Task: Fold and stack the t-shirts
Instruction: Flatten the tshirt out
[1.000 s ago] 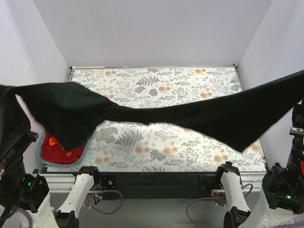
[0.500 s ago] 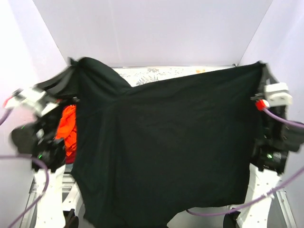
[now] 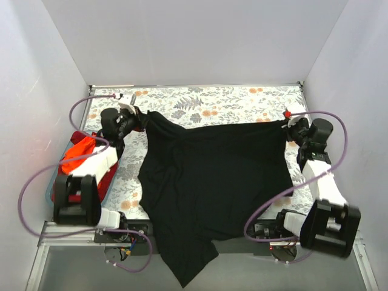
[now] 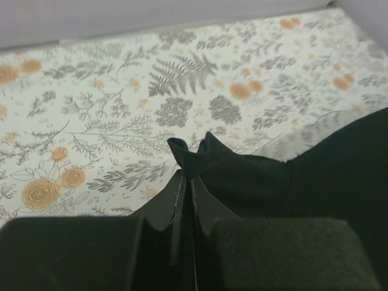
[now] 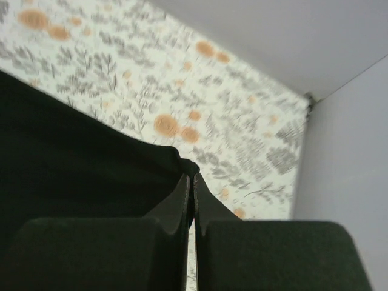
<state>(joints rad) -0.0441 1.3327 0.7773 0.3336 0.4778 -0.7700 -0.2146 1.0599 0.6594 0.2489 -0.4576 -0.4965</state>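
Note:
The large black t-shirt [image 3: 212,176] is held spread out over the floral tablecloth [image 3: 206,103], its lower end hanging over the near table edge. My left gripper [image 3: 140,115] is shut on the shirt's far left corner [image 4: 200,154], low over the cloth. My right gripper [image 3: 289,124] is shut on its far right corner [image 5: 182,159]. The top edge is stretched between them. Orange-red t-shirts [image 3: 82,151] lie bunched in the teal basket [image 3: 53,182] at the left.
White walls close in the table on three sides. The left arm's base [image 3: 137,233] stands beside the basket, the right arm's base [image 3: 265,232] at the near right. Purple cables [image 3: 27,194] loop beside both arms.
The black shirt was held up and swung over the table. Now both grippers are far and low, and the shirt is held spread out over the tablecloth.

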